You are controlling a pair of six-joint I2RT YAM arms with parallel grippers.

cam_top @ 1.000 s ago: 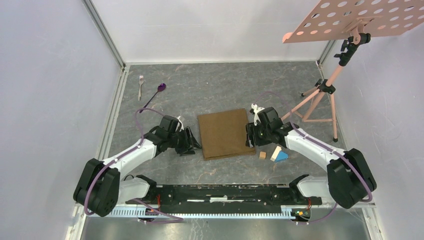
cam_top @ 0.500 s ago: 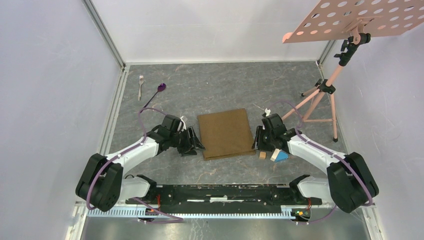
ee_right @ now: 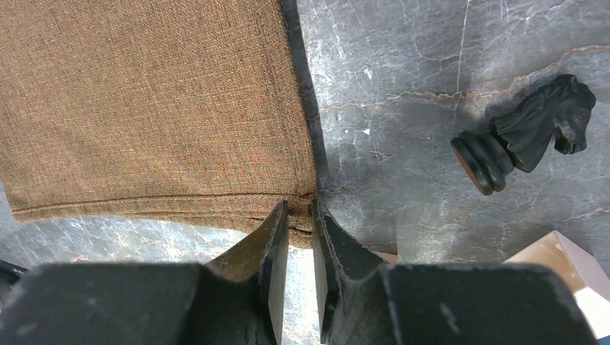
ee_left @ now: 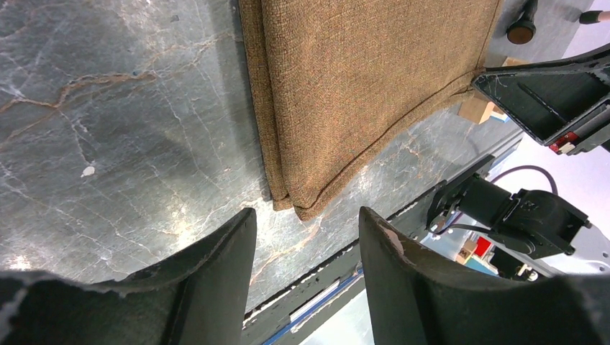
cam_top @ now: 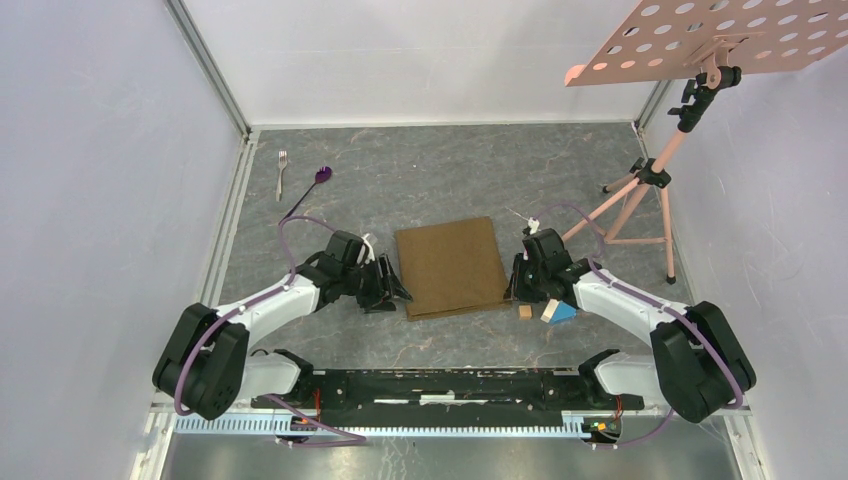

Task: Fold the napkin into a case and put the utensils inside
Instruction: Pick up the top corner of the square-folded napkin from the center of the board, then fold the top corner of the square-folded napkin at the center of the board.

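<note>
Pinching napkin (ee_right: 144,93) corner, right gripper (ee_right: 299,210); left gripper (ee_left: 306,215) spread beside opposite corner.

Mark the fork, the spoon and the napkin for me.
fork (cam_top: 281,177), top view, middle of the handle
spoon (cam_top: 322,174), top view, purple bowl
napkin (cam_top: 450,266), top view, centre of the cloth

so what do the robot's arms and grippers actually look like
Both arms have white link covers between bulky black joint housings, the left arm and the right arm alike. A thin purple cable loops along each. The left gripper and right gripper are matte black, with two broad, tapering fingers, their edges scuffed pale.
</note>
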